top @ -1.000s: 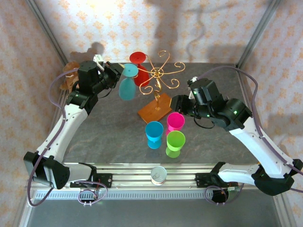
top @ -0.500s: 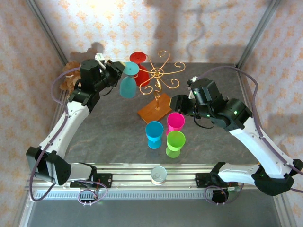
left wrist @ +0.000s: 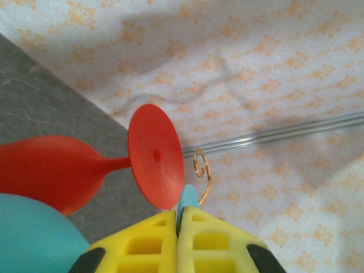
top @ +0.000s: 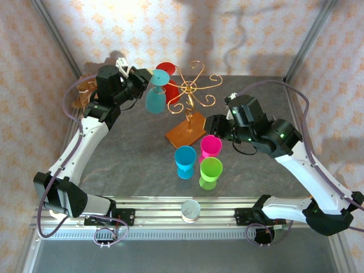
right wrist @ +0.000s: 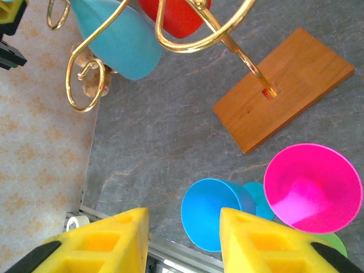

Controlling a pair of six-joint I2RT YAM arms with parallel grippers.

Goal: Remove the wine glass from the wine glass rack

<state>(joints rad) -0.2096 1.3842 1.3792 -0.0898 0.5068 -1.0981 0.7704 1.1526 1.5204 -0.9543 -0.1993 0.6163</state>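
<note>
One teal wine glass [top: 154,101], bowl down, its foot clamped in the left gripper [left wrist: 178,214]; the wine glass rack [top: 190,90] just rightward; right gripper [right wrist: 183,226] half-open, empty.

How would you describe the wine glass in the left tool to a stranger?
Find the gold wire rack on its oblong orange-brown wooden base. At its left is a teal plastic wine glass, foot up, gripped at the foot by the left tool. The red glass beside it is not gripped.
</note>
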